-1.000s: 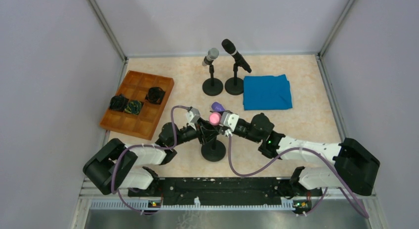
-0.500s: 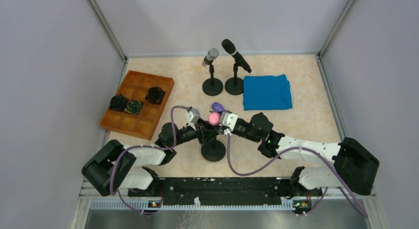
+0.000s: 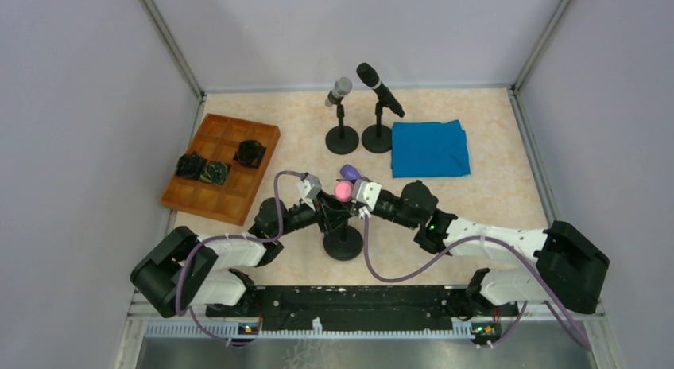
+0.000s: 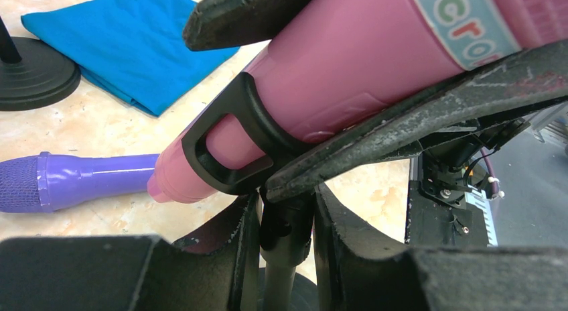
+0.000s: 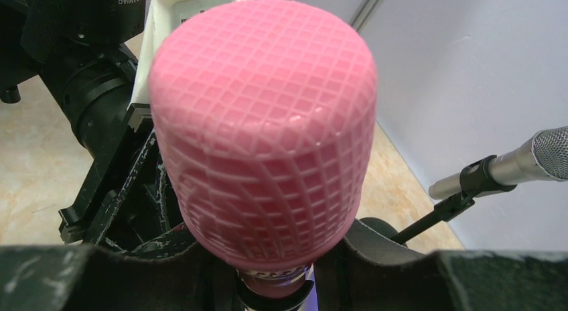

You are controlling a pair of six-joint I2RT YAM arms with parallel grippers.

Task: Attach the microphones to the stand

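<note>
A pink microphone (image 3: 343,191) sits in the black clip (image 4: 231,147) of the near stand (image 3: 343,243). My right gripper (image 3: 359,196) is shut on its body; its pink mesh head (image 5: 264,123) fills the right wrist view. My left gripper (image 3: 324,207) is shut on the stand's post (image 4: 285,257) just under the clip. A purple microphone (image 3: 350,172) lies on the table behind, also in the left wrist view (image 4: 80,180). A silver-headed microphone (image 3: 338,91) and a black microphone (image 3: 378,87) sit on two far stands.
A folded blue cloth (image 3: 429,148) lies at the back right. A brown wooden tray (image 3: 222,166) with three dark items stands at the left. Walls enclose the table on three sides.
</note>
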